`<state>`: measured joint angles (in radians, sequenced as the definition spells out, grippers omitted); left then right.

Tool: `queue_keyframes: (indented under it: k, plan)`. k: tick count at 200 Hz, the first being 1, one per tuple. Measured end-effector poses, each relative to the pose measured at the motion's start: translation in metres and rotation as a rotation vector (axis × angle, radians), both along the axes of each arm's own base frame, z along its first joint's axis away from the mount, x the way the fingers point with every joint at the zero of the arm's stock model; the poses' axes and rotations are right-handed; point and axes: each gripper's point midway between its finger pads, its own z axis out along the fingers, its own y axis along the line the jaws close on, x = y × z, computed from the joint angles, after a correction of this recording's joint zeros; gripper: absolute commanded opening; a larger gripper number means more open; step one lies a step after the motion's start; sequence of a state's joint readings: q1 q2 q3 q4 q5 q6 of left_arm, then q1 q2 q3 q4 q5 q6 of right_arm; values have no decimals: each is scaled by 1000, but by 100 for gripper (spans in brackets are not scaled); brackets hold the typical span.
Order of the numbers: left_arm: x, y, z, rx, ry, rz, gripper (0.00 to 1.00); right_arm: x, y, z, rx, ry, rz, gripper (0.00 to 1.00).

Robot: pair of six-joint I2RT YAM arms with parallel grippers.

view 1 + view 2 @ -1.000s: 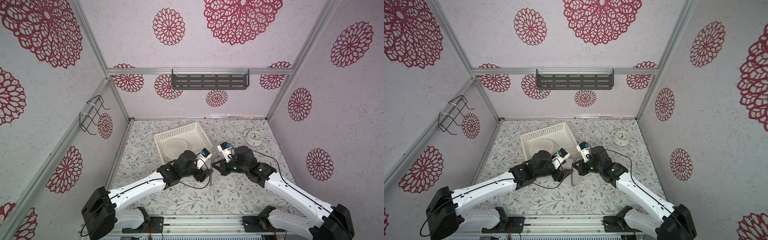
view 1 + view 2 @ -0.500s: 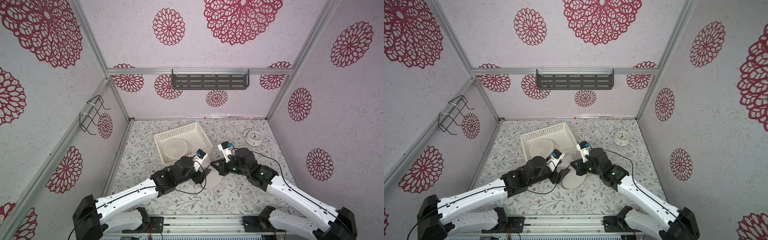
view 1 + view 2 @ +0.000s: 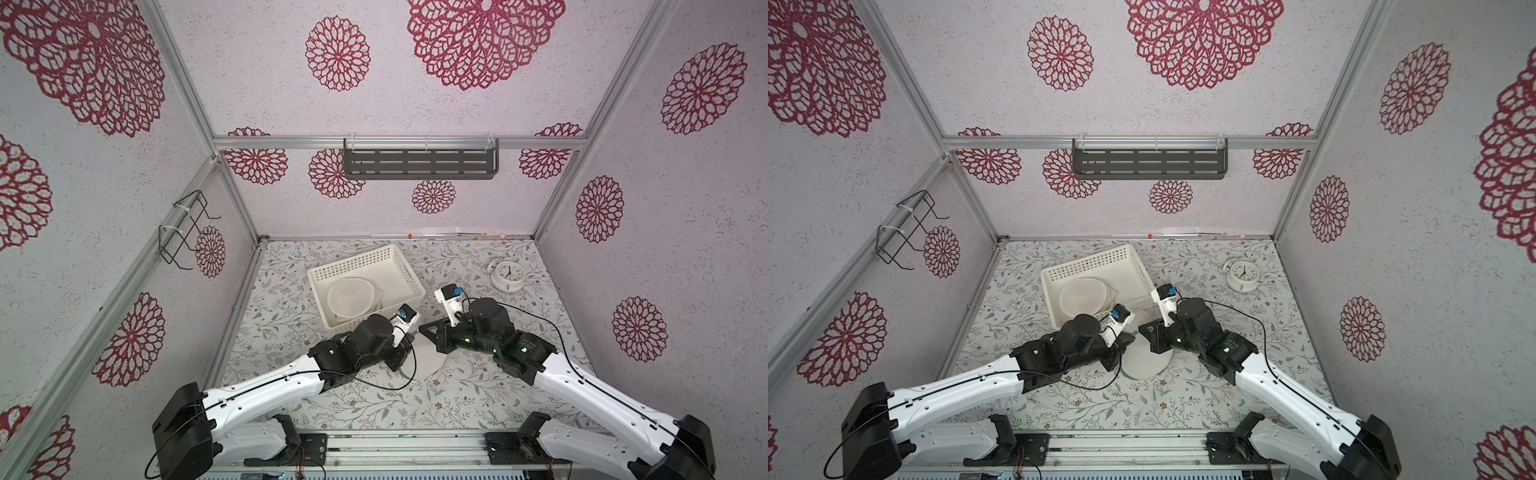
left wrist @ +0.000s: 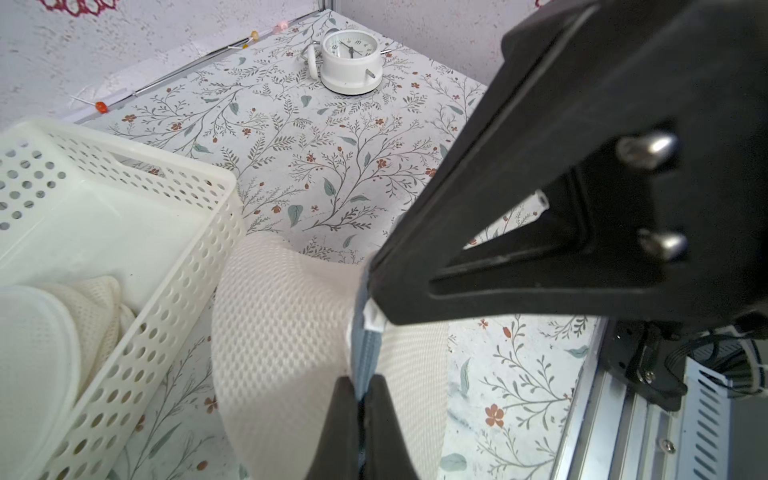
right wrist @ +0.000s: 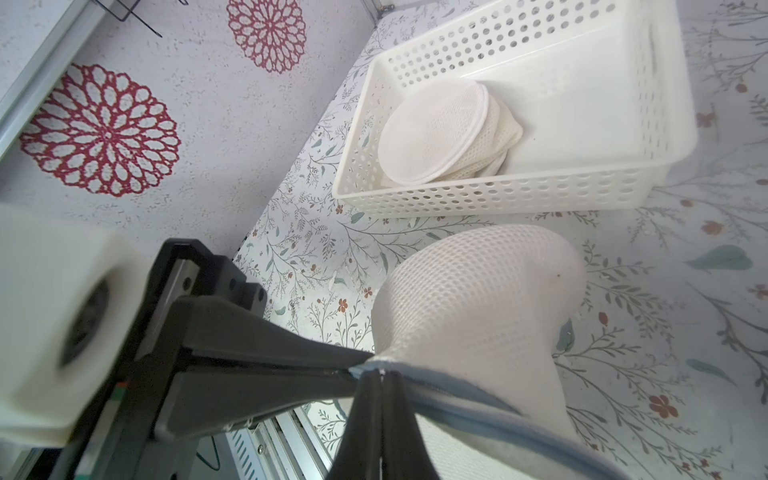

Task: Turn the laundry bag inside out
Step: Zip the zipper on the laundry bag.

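The white mesh laundry bag [image 3: 430, 361] is held above the floral surface [image 3: 457, 399] at lower centre in both top views, just below the white basket [image 3: 353, 264], which holds stacked round mesh bags [image 3: 351, 297]. The left fingers [image 4: 354, 399] and right fingers [image 5: 374, 395] each pinch its grey-trimmed edge.

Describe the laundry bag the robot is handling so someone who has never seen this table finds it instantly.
Find the white perforated basket on the floral tabletop. Just outside it, a white mesh laundry bag is held between the left gripper and the right gripper. Unlike the round mesh bags stacked inside the basket, it has a grey-blue edge band, pinched by both.
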<state>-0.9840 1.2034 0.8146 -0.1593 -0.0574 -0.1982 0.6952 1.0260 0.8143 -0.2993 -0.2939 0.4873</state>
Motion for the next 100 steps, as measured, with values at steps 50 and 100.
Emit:
queue_keyframes:
  k: [50,100]
  plan:
    - [-9,20,11,-134,-54,36,0,19,-56,-6,36,5,-183,0]
    - [-11,21,-8,-180,-18,61,2,13,-64,-34,27,76,-200,0]
